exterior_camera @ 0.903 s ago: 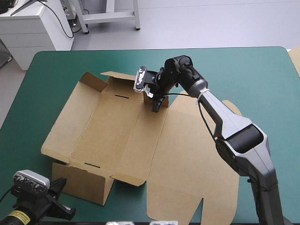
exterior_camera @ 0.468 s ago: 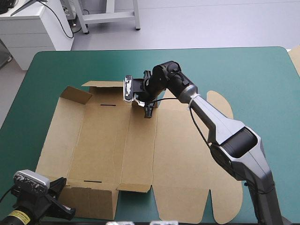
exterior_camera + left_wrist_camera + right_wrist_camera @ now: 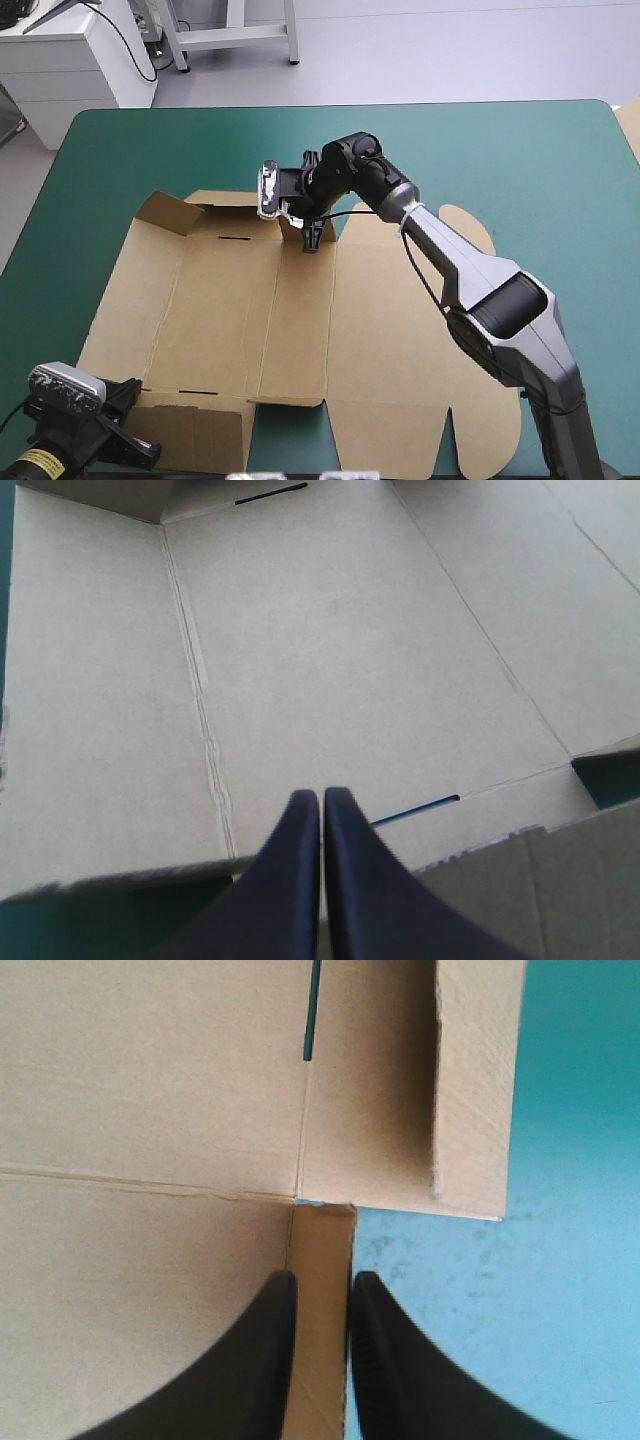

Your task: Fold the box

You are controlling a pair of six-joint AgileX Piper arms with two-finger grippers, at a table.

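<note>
The right gripper (image 3: 322, 1280) has its black fingers drawn almost together on a narrow upright tab (image 3: 322, 1245) of the box (image 3: 150, 1080), but opening, with the brown board loose between them at the sheet's far edge. Just ahead of the tips a crease crosses the board. Beyond the crease is a short dark cut, the far slot (image 3: 311, 1010), and beside it a far flap (image 3: 470, 1090) stands raised. Bare teal-green table cover (image 3: 560, 1290) lies next to this gripper on the side away from the sheet. From above, the box spreads from this gripper toward the robot, mostly flat. Its wide lid panel (image 3: 400, 350) lies under the right arm, a corner flap (image 3: 168, 210) is tilted up at the far left, and a near wall (image 3: 195, 435) is raised at the near left. The left gripper (image 3: 320, 798) is closed tip to tip in a single point at that near wall's edge. Whether it touches the board cannot be told. A near slot (image 3: 415, 808) lies just ahead of it, then the flat floor panel (image 3: 330, 650), with the far slot at the other end.
</note>
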